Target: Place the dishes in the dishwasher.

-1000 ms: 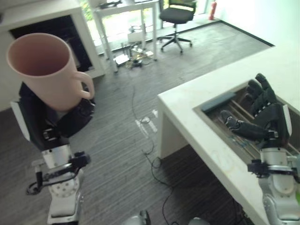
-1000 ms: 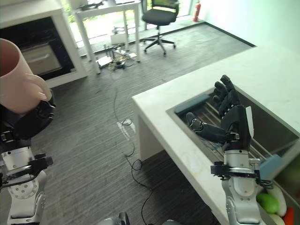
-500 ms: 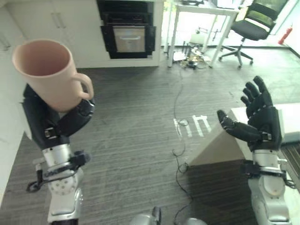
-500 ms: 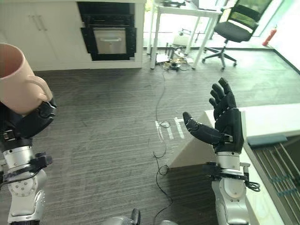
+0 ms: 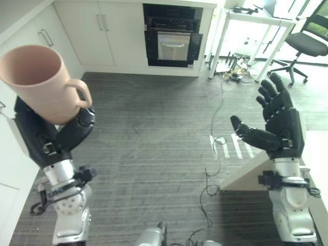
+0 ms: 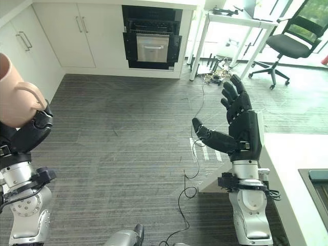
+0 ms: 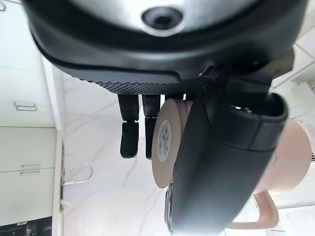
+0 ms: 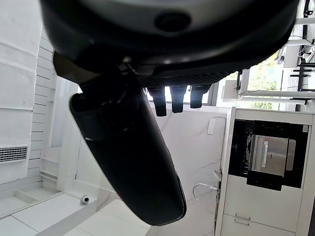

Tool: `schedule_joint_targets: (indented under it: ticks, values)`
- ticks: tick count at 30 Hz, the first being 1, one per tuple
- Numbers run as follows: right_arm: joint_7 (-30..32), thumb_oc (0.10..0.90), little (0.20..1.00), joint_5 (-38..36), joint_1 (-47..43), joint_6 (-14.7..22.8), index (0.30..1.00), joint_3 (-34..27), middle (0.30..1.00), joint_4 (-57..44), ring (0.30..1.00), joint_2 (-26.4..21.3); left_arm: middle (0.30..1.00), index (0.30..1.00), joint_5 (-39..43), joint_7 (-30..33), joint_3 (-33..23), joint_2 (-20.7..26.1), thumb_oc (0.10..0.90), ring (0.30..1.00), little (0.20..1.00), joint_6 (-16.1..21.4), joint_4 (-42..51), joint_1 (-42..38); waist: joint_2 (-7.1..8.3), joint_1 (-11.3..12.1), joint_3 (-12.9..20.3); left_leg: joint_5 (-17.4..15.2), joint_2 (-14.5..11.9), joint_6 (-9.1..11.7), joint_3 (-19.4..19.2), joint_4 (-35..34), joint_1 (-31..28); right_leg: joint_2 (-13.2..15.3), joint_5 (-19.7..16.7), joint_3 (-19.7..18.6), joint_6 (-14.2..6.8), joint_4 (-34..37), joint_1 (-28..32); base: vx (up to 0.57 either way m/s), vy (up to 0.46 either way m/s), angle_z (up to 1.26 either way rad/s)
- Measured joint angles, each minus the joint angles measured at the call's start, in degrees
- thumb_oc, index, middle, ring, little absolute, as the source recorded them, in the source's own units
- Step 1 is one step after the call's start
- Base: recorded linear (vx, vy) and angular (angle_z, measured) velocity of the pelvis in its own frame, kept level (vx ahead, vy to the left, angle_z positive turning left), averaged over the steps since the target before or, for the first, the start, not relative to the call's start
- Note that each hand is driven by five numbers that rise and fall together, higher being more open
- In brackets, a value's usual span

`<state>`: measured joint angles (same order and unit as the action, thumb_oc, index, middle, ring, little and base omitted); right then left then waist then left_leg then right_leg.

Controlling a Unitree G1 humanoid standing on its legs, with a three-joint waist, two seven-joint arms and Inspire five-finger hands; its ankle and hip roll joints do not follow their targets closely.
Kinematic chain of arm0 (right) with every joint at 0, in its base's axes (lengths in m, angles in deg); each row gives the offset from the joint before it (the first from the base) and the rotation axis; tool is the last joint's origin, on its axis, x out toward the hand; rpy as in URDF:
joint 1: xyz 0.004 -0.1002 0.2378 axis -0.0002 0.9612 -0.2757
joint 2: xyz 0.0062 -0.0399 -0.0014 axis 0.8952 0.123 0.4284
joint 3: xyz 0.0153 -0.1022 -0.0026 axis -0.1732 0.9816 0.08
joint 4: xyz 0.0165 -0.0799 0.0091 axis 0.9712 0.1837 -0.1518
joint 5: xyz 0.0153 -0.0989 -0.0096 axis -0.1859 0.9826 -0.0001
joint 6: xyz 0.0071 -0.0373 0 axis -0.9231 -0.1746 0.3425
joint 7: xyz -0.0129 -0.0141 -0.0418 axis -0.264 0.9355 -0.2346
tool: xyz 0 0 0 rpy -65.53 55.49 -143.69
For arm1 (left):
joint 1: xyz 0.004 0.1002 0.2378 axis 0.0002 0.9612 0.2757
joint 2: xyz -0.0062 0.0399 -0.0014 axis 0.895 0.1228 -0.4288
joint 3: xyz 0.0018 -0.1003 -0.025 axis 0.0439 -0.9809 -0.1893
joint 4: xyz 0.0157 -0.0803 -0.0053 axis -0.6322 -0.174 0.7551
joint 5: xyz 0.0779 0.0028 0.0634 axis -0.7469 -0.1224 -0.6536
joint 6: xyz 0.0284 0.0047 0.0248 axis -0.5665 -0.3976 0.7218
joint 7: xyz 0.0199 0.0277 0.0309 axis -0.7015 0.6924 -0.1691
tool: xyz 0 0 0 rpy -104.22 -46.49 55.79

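Note:
A pink mug (image 5: 38,82) is held upright and high at the left, with my left hand (image 5: 54,141) shut round its lower body. In the left wrist view the thumb (image 7: 221,162) lies across the mug (image 7: 293,157), whose handle sticks out free. At the right my right hand (image 5: 284,128) is raised and open, fingers spread, holding nothing; the right wrist view shows its straight thumb (image 8: 133,157). A black built-in appliance (image 5: 171,36) sits in the white cabinets at the far side of the room.
White cabinets (image 5: 92,31) line the back wall and the left side. A white counter corner (image 6: 287,169) with a sink edge (image 6: 315,179) is at the lower right. A white table (image 6: 230,23) and an office chair (image 6: 287,48) stand at the back right. Cables (image 5: 218,138) trail over the dark floor.
The whole view has swung left: the counter and sink slid off to the right, the cabinets and black appliance came into view. Both hands keep their poses, the mug still held.

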<state>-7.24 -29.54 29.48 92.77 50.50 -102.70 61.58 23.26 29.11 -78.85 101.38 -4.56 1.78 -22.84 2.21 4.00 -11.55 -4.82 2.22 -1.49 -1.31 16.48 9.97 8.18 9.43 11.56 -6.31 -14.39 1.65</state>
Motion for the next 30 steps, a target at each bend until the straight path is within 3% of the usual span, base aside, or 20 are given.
schedule_joint_targets:
  ticks: [6,11,12,15,21,24,26,28,29,30]
  values:
    - [-0.42,0.8,0.9,0.03,-0.21,-0.32,0.9,0.04,0.9,0.0,0.9,-1.17,0.3,0.3,-1.58,0.02,-0.05,-0.02,0.4,0.3,0.3,-0.04,0.36,1.56,-2.06,1.01,1.21,0.83,0.03,-0.21,0.29,-0.9,0.08,-0.25,0.07,0.51,0.09,0.2,-0.09,-0.01,-0.003,0.05]
    - [-0.39,0.8,0.9,0.05,-0.17,-0.56,0.9,0.03,0.9,0.0,0.9,-1.46,0.3,0.3,-1.54,-0.1,-0.02,-0.02,0.4,0.3,0.3,-0.08,0.36,1.81,-2.25,0.67,1.32,0.87,0.35,-0.27,0.47,-0.88,0.15,-0.08,0.14,0.59,0.14,0.21,-0.12,0.0,0.016,0.02]
    - [-0.4,0.8,0.9,0.1,0.91,-1.27,0.9,0.01,0.9,0.0,0.9,-1.47,0.3,0.3,-1.51,-0.24,-0.01,-0.02,0.4,0.3,0.3,-0.08,0.36,1.83,-1.53,-0.62,1.76,1.11,1.03,-0.64,0.84,-1.23,0.14,0.57,0.17,0.54,0.07,-0.27,-0.16,0.04,0.017,0.01]
    - [-0.39,0.8,0.9,0.13,2.4,-1.21,0.9,-0.3,0.9,-0.02,0.9,-1.86,0.3,0.3,3.81,-2.85,2.78,0.02,0.4,0.3,0.3,-0.07,0.54,1.76,-1.41,-1.66,1.8,0.56,1.06,-0.35,-0.04,-1.62,-0.03,0.73,0.18,-0.29,0.09,-0.56,0.35,0.09,-0.005,0.05]
    - [-0.12,0.8,0.9,0.11,4.59,-1.45,0.9,-0.48,0.9,-0.01,0.9,-2.09,0.3,0.3,5.59,-8.05,9.38,0.13,0.4,0.3,0.3,-0.12,-0.48,1.59,-0.35,-6.99,2.16,0.51,1.6,-0.72,0.08,-1.76,-1.02,0.96,0.2,-1.53,0.13,-0.74,0.6,0.07,-0.059,-0.04]
    - [0.08,0.8,0.9,0.08,5.48,-1.47,0.9,-0.41,0.9,-0.02,0.9,-2.7,0.3,0.3,5.56,-9.32,10.73,0.25,0.4,0.3,0.3,-0.12,-0.43,1.46,-0.24,-7.37,2.19,1.01,1.18,-0.97,0.5,-2.38,-1.51,0.48,1.42,-2.36,0.5,-1.4,-0.55,0.08,-0.13,-0.09]
    - [-0.13,0.8,0.9,0.02,5.93,-1.82,0.9,0.02,0.9,-0.01,0.9,-3.56,0.3,0.3,5.88,-9.0,10.12,0.4,0.4,0.3,0.3,-0.14,-0.47,1.69,-0.08,-7.31,2.16,2.14,0.7,0.09,0.85,-4.32,-2.56,-2.04,2.74,-6.66,2.38,-1.77,-1.09,0.11,-0.166,0.04]
    - [-0.72,0.8,0.9,0.02,5.95,-1.94,0.9,0.28,0.9,-0.01,0.9,-4.51,0.3,0.3,5.88,-8.76,9.23,0.44,0.4,0.3,0.3,-0.11,-0.12,2.37,0.23,-6.61,2.06,4.45,0.19,1.62,-0.08,-6.99,-4.36,-2.94,3.41,-7.6,2.72,-2.65,-1.01,0.06,-0.179,-0.04]
    - [-0.96,0.8,0.9,0.02,5.66,-1.99,0.9,0.84,0.9,0.0,0.9,-4.66,0.3,0.3,5.93,-8.49,8.66,0.65,0.4,0.3,0.3,-0.1,0.36,2.85,0.88,-5.89,1.66,5.64,-0.4,4.26,-1.41,-6.64,-4.41,-3.81,4.33,-8.14,4.81,-4.12,-1.6,0.07,-0.139,0.03]
    - [-1.07,0.8,0.9,0.03,5.41,-1.98,0.9,1.51,0.9,-0.07,0.9,-4.62,0.3,0.3,5.95,-8.06,8.38,1.23,0.4,0.3,0.3,-0.09,0.87,2.64,2.86,-5.81,0.66,7.61,-0.27,7.02,-4.16,-2.95,-2.25,-3.8,4.89,-8.83,6.84,-5.78,-2.2,0.09,-0.079,0.32]
